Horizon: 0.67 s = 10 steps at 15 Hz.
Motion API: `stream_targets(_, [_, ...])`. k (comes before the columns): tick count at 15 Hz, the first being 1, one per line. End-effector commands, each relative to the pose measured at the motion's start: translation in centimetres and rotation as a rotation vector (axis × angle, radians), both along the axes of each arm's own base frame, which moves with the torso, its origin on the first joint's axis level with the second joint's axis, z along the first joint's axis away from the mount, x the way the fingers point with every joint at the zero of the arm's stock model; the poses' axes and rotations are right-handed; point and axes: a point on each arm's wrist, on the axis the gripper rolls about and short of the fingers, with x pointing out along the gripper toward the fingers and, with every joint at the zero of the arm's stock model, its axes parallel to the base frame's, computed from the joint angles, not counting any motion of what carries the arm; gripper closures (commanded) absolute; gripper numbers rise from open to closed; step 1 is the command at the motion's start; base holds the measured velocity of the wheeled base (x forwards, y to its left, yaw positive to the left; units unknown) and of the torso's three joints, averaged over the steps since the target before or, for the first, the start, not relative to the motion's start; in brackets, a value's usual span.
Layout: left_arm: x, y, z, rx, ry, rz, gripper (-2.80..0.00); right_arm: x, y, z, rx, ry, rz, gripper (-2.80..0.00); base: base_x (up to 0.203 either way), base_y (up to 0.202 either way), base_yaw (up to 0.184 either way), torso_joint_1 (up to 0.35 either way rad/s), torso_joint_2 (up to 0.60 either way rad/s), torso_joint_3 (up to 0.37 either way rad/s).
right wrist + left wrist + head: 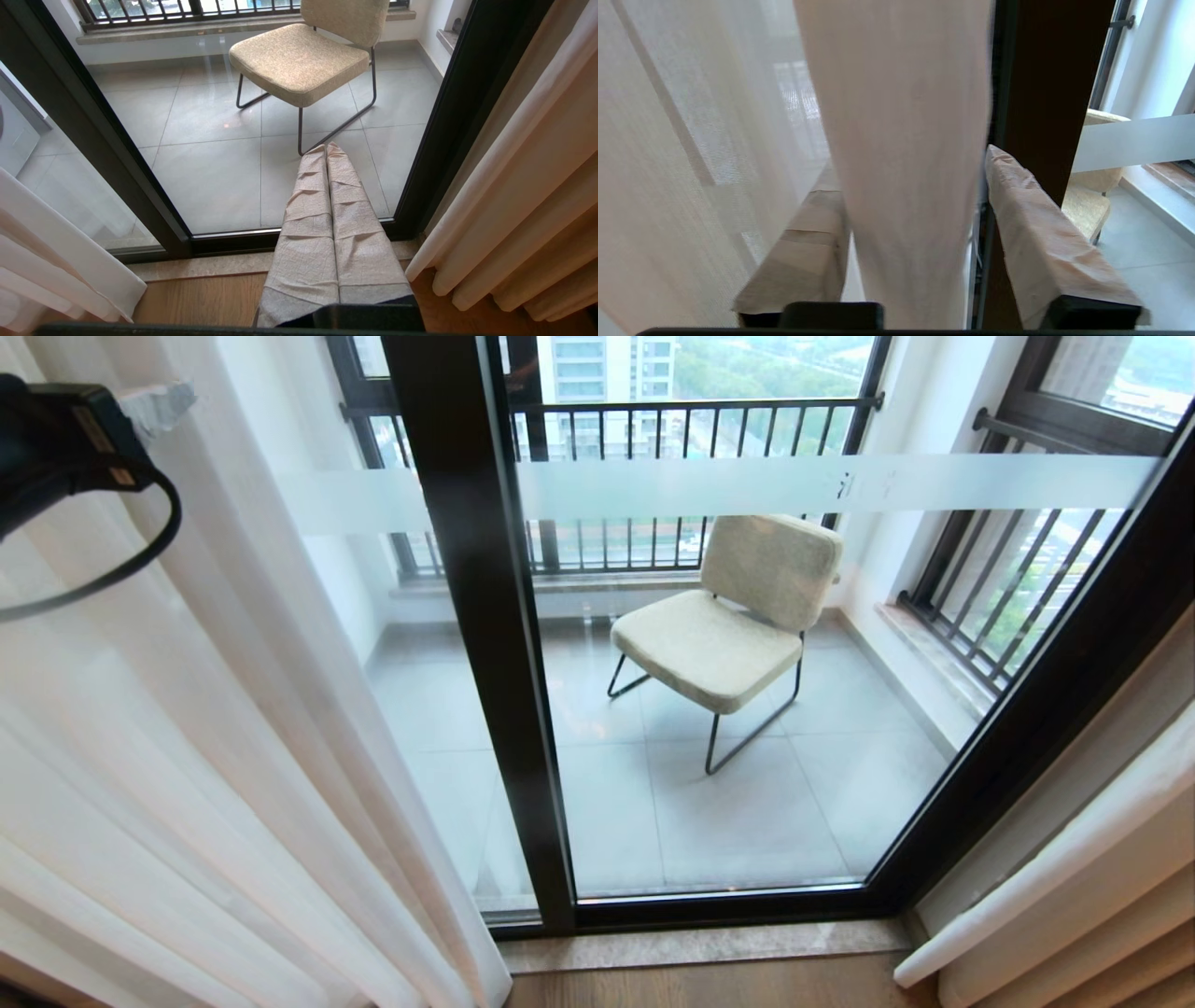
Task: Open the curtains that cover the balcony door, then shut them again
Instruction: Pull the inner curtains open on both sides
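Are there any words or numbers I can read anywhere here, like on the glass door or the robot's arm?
Nothing here can be read.
Frosted band on the balcony door: a few small faint marks, too small and pale to read.
Left arm by the curtains: small yellowish labels, too small to read.
Chair: no writing.

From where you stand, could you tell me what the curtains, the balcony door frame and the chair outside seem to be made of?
The curtains at left look like thin white sheer fabric: light and shapes show through the folds. The balcony door frame seems to be dark metal with a smooth, slightly glossy finish, around clear glass with a frosted band. The chair looks upholstered in nubby beige cloth on thin dark rod legs, probably metal.
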Motion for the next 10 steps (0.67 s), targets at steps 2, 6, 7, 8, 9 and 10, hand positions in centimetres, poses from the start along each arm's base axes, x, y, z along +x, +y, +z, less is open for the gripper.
stream_targets(2, [0.41,0.15,-0.09,0.0,-0.008,0.007,0.0,0.0,0.0,0.01,0.0,-0.001,0.0,0.0,0.0,0.0,0.0,0.0,0.0,0.0])
stream_targets(6, [0.79,0.47,-0.13,-0.001,-0.02,0.02,0.0,0.01,0.0,0.0,0.0,0.002,0.0,0.0,0.0,0.0,0.0,0.0,0.0,0.0])
stream_targets(7, [0.79,0.49,-0.12,-0.001,-0.021,0.02,0.0,0.01,0.0,0.01,0.0,0.001,0.0,0.0,0.0,0.0,0.0,0.0,0.0,0.0])
stream_targets(8, [0.79,0.52,-0.12,-0.001,-0.021,0.022,0.0,0.01,0.0,0.01,0.0,0.001,0.0,0.0,0.0,0.0,0.0,0.0,0.0,0.0])
stream_targets(9, [0.79,0.52,-0.12,-0.001,-0.021,0.022,0.0,0.01,0.0,0.01,0.0,0.001,0.0,0.0,0.0,0.0,0.0,0.0,0.0,0.0])
stream_targets(10, [0.79,0.52,-0.12,-0.003,-0.021,0.022,0.0,0.01,0.0,0.01,0.0,0.001,0.0,0.0,0.0,0.0,0.0,0.0,0.0,0.0])
